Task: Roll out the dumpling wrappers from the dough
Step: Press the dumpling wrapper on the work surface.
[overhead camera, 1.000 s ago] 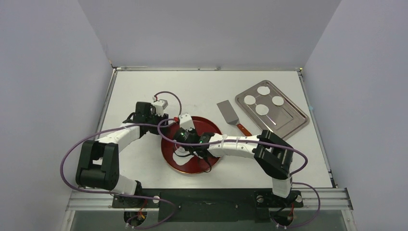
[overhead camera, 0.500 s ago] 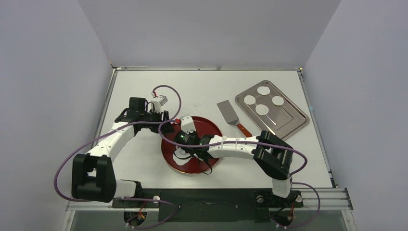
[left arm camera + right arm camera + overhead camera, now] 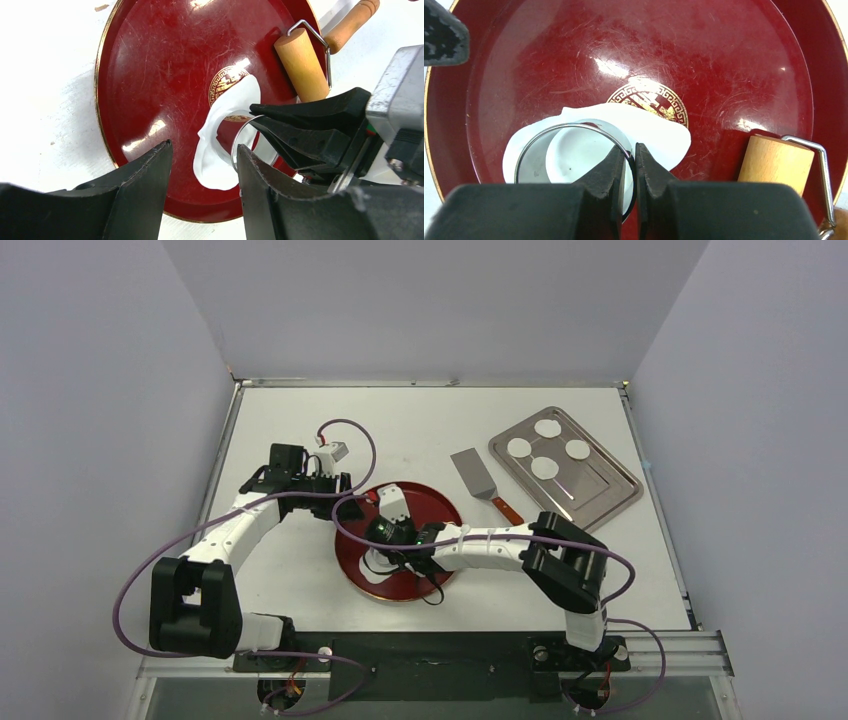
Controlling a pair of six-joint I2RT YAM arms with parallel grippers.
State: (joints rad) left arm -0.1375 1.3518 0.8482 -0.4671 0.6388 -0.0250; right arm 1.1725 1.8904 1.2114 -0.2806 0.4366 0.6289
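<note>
while the right gripper (image 3: 630, 150) pinches the wall of a metal ring (image 3: 568, 125) between its fingers, the dough (image 3: 659, 135) lies flat on the red plate (image 3: 549, 60) just beneath them; the fingers of the left gripper (image 3: 204, 149) are spread above it. wrappers (image 3: 545, 468) sit well away on a tray (image 3: 610, 485).

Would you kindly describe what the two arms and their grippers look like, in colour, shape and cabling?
Both the left arm and the right arm have white tubular links between chunky black joint housings. A purple cable loops loosely along each. The left gripper and right gripper have matte black, wedge-shaped tapering fingers.
</note>
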